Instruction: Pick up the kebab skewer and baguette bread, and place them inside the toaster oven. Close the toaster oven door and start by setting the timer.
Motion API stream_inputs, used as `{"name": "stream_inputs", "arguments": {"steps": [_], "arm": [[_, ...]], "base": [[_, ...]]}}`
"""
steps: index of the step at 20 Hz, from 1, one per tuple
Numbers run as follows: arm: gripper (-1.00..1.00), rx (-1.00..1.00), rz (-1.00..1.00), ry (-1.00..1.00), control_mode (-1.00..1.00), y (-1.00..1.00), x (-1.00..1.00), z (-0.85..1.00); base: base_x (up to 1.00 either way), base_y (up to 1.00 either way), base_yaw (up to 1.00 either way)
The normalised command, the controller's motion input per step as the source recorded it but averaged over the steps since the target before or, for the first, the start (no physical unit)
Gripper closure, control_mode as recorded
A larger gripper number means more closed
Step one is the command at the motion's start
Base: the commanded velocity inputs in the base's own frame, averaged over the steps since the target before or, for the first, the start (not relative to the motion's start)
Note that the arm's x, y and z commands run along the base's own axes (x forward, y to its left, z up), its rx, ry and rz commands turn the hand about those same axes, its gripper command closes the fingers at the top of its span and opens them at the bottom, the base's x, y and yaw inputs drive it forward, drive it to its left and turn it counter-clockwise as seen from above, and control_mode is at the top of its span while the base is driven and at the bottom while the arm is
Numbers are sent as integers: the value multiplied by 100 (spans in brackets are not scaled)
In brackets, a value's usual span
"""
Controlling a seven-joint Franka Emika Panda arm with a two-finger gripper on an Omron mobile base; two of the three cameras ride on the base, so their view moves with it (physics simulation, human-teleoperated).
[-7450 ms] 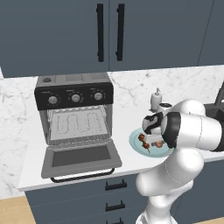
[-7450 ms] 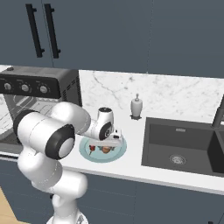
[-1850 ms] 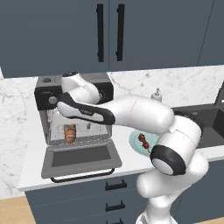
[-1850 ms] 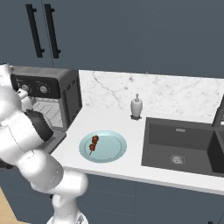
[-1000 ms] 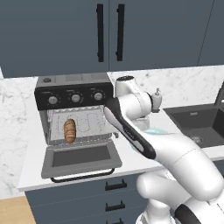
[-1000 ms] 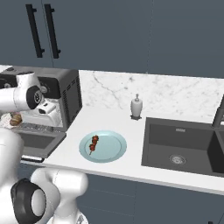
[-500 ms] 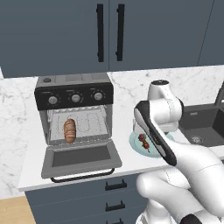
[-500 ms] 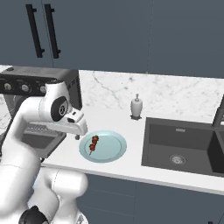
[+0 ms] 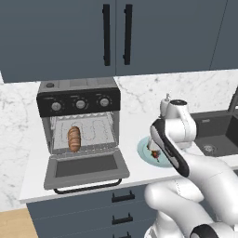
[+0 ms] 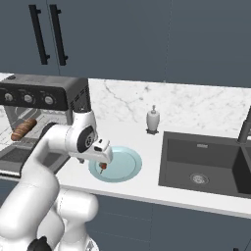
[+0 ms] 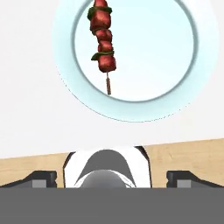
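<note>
Since half a second ago the arm has swung further right and lower, so the gripper now hangs over the near left part of the pale blue plate; before that, the baguette bread had gone from the plate onto the wire rack, where it stays. In the hand view the two finger tips sit far apart at the bottom corners, so the jaws stand wide with nothing between them.

The kebab skewer lies on the plate, its red chunks toward the top left of the hand view and its bare stick end pointing down. The toaster oven stands on the counter to the left, with the toaster oven door dropped flat and open. Its black panel carries three knobs; any markings there are too small to read, and no other writing is legible.

A white marble counter runs under dark blue cabinets with black bar handles. A small white dispenser stands near the backsplash, and a dark sink lies to the right.
</note>
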Motion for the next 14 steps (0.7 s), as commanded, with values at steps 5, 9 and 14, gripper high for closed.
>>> {"name": "stream_inputs", "arguments": {"steps": [5,9,14], "arm": [[-100,1,4,2,-100,0,32,-34],[-100,0,4,4,-100,0,23,-42],[-100,0,4,1,-100,-1,37,-29]], "base": [[0,0,0],[0,0,0],[0,0,0]]}}
